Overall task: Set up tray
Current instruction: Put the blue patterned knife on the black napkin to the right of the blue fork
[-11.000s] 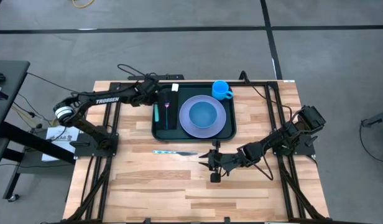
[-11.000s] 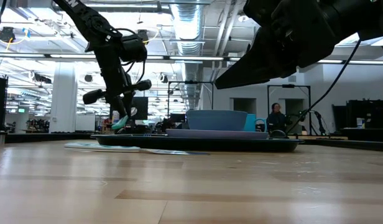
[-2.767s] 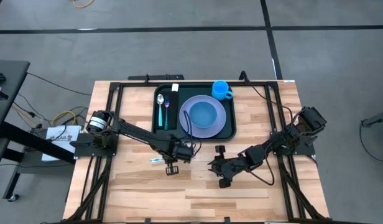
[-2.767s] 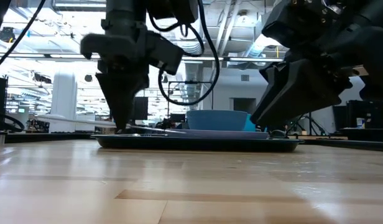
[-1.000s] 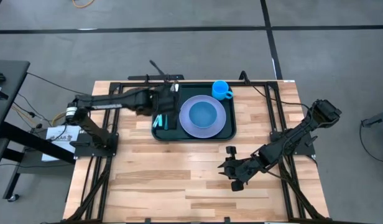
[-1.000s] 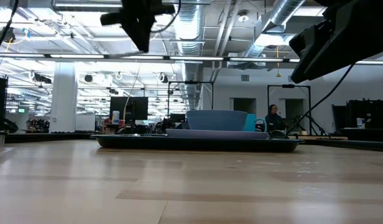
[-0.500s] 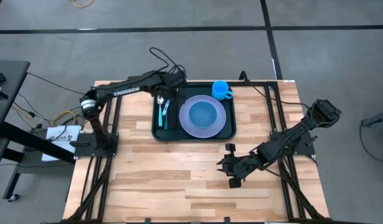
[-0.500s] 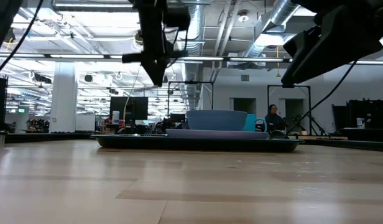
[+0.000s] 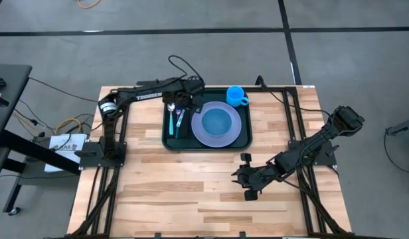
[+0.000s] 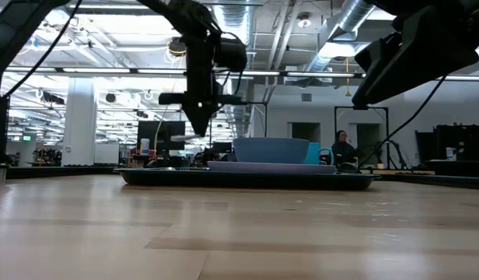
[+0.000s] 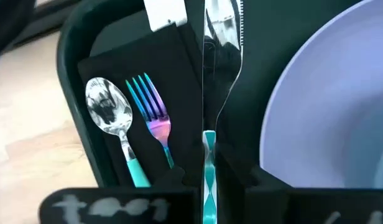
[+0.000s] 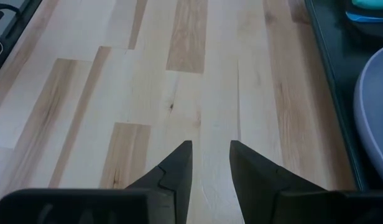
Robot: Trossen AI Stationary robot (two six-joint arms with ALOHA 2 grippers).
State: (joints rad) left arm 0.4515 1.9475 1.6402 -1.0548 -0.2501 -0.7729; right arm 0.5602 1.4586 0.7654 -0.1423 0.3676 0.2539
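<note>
- Right end effector: over bare bench on the near side of the tray, well apart from it; its fingers stand spread with wood showing between them, nothing held.
- Tray: dark green, lying flat at the far middle of the bench.
- Plate: lavender, in the tray's right part, a blue bowl sitting on it.
- Black napkin: in the tray's left part, bearing a spoon and a fork side by side, teal handles.
- Left end effector: above the tray's far left area, pressed together on a knife by its teal handle; the blade hangs over the napkin's edge, between fork and plate.
- Blue cup: at the tray's far right corner.
</note>
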